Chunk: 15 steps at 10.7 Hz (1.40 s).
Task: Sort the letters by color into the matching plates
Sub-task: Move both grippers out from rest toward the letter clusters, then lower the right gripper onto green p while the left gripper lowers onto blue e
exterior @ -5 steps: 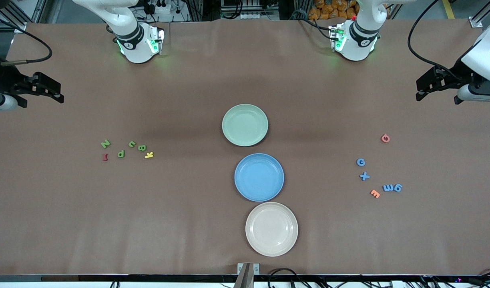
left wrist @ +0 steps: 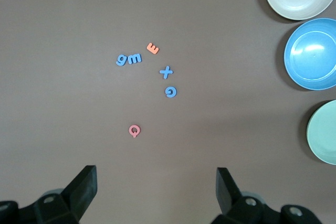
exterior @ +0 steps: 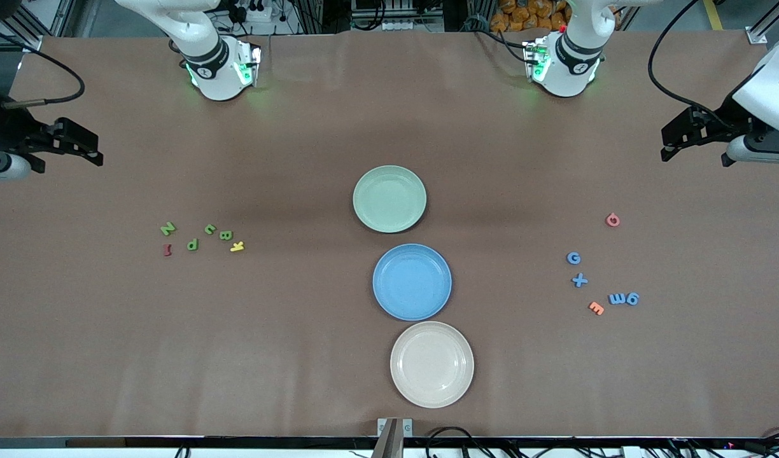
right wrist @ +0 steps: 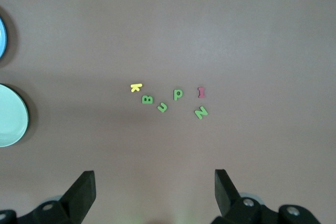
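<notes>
Plates: green plate (exterior: 389, 198), blue plate (exterior: 412, 282) at table centre. Green letters (exterior: 195, 236) toward right arm's end, blue letters (exterior: 599, 280) toward left's. Left hand (exterior: 679, 137), right hand (exterior: 77, 141) released, over table ends.

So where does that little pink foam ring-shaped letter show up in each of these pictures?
Front view: the small pink foam ring-shaped letter lies toward the left arm's end of the table, farther from the camera than the blue foam letters.
Left wrist view: it is there, nearest the left pincer, whose fingers are spread.
Right wrist view: not in it.
Shared landmark: the round bright blue plate.
</notes>
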Available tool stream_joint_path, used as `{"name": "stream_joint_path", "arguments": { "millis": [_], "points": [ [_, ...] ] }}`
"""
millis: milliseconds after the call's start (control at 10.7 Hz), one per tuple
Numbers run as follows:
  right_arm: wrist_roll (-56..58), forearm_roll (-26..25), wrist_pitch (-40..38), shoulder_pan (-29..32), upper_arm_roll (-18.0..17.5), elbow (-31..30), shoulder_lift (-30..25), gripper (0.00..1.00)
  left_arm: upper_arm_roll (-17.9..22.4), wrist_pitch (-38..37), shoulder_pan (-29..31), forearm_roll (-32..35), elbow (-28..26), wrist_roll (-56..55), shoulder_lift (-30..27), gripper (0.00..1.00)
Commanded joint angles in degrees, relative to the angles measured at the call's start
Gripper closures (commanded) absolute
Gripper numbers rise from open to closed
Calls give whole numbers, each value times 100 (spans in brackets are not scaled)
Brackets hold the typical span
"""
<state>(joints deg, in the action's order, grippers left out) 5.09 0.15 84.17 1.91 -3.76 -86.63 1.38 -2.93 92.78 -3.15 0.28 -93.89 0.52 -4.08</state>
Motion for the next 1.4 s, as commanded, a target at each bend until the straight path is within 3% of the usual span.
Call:
{"name": "stream_joint_path", "arguments": {
  "millis": [0,187,468,749,936,1123,1311],
  "points": [
    [18,-68,360,11,68,-668,-6,0,-15,-40,121,-63,-14,36,74,0],
    [18,-77,993,28,77,-1292,-41,0,-15,21,271,-142,-399,71,100,0],
    [27,-103,2019,116,147,-2214,-15,0,-15,1046,289,-133,-1287,36,302,0],
    [71,-243,3584,143,209,-3340,29,2,-6,1803,324,-64,-1527,-8,915,0],
    [71,-332,4218,152,209,-3789,55,40,-6,2243,324,-46,-1527,-17,1329,0],
    [71,-384,4842,143,209,-4176,186,32,3,2656,333,50,-1527,-17,1672,0],
    [71,-402,5536,151,209,-4528,371,32,3,3017,411,262,-1527,-34,1980,0]
  ]
}}
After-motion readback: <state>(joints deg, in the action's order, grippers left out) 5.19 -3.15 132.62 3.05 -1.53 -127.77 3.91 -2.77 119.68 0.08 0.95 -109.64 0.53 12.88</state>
